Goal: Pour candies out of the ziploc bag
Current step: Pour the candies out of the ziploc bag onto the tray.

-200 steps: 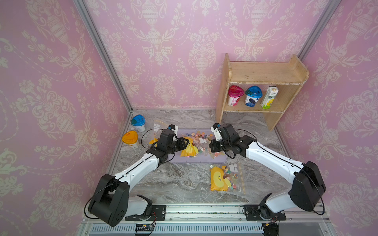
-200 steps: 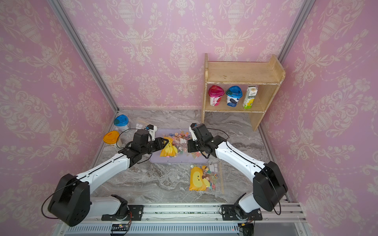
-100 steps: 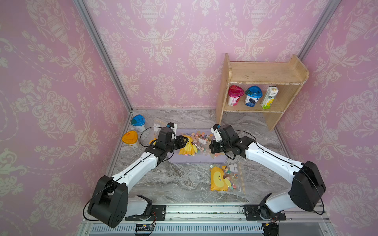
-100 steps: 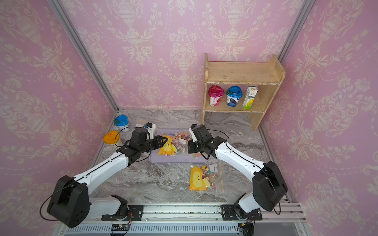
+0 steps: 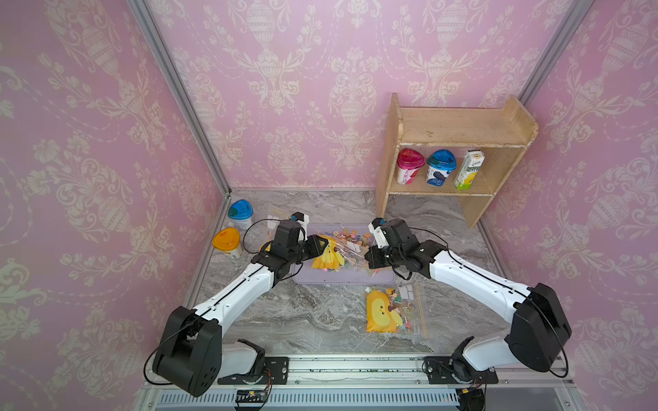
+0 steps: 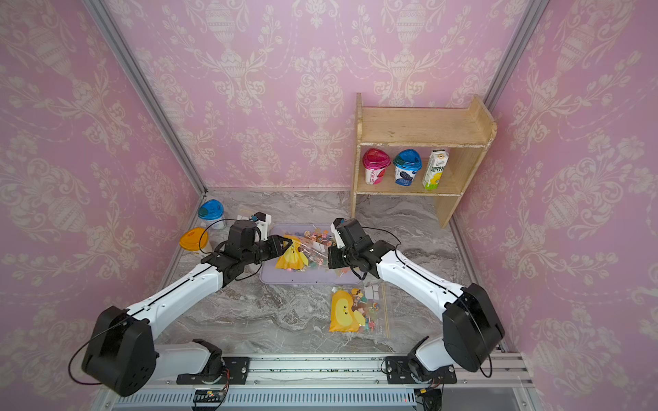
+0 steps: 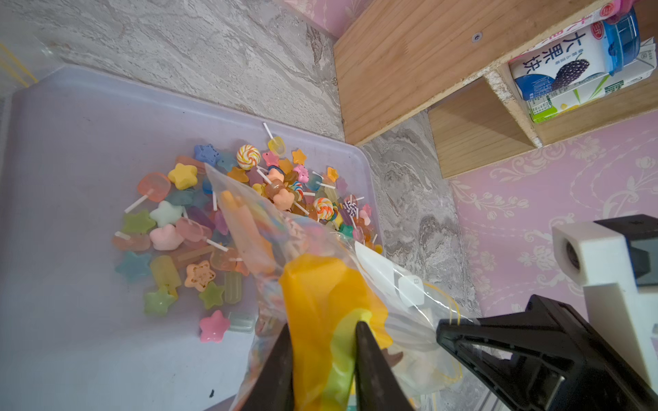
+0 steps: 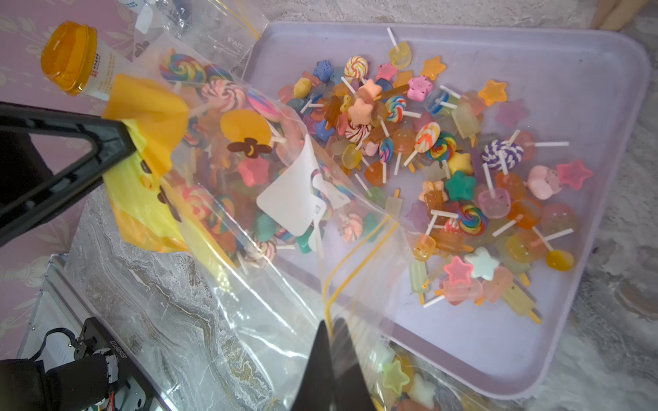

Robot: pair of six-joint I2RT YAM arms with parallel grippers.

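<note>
Over the lilac tray the ziploc bag hangs stretched between the two arms, its mouth drooping toward the middle of the tray. The left gripper pinches the yellow printed bottom end of the bag. Over the last second it has risen a little in place over the tray. The right gripper has stayed put over the opposite end of the tray, its fingers pressed together on the clear plastic by the yellow zip line.

The candies are split. A good heap of stars and lollipops lies on the tray, while a fair number sit inside the bag, bunched near its yellow end.

That small lift looks like tensioning rather than tipping, so I judge the pour only part done. The closed end probably needs to go higher above the tray for the rest to slide out. A second bag lies just off the tray's near edge.
</note>
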